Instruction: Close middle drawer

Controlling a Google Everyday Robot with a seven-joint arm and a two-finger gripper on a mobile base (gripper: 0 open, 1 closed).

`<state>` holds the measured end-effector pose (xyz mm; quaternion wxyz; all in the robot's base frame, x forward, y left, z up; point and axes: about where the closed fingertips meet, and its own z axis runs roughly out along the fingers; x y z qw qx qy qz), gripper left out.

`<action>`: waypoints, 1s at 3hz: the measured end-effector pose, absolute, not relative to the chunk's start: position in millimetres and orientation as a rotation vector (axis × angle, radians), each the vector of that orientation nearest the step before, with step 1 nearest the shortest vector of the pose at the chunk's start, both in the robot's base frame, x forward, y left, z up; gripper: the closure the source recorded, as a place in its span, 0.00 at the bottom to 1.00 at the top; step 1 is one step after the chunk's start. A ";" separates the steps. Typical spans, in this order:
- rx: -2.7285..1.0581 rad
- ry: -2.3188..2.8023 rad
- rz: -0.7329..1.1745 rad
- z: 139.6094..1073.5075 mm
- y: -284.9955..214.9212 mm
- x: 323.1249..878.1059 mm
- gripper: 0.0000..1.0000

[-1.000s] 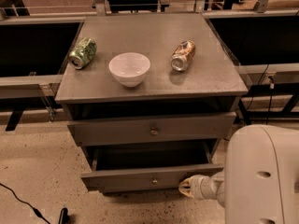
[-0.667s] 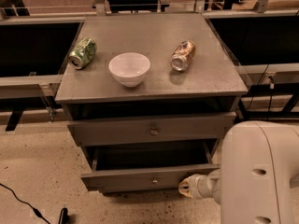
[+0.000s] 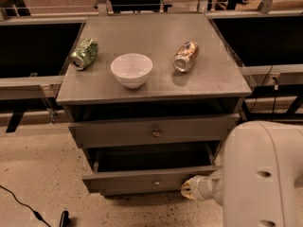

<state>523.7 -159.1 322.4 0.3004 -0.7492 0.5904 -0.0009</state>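
Note:
The middle drawer (image 3: 142,179) is the second grey front with a small brass knob (image 3: 156,184). It stands pulled out, its dark box open to view behind the front. Above it the top drawer front (image 3: 151,130) sits slightly proud of the cabinet. My gripper (image 3: 188,189) is low at the right end of the middle drawer's front, right against or just in front of it. The bulky white arm (image 3: 262,174) fills the lower right and hides the drawer's right corner.
On the grey cabinet top (image 3: 156,37) stand a white bowl (image 3: 131,69), a green can (image 3: 84,53) lying at the left and a brown can (image 3: 185,56) lying at the right. Dark bins flank the cabinet. A black cable (image 3: 19,205) lies on the speckled floor.
The white arm has shifted a little to the left and takes up more of the view. The gripper has stayed in place at the drawer front. The drawer looks unmoved.

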 end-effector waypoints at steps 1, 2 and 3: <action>-2.021 1.572 -0.010 320.0 -162.1 521.6 1.00; -2.080 1.588 -0.024 315.0 -168.9 520.3 1.00; -2.080 1.588 -0.023 315.0 -168.9 520.3 1.00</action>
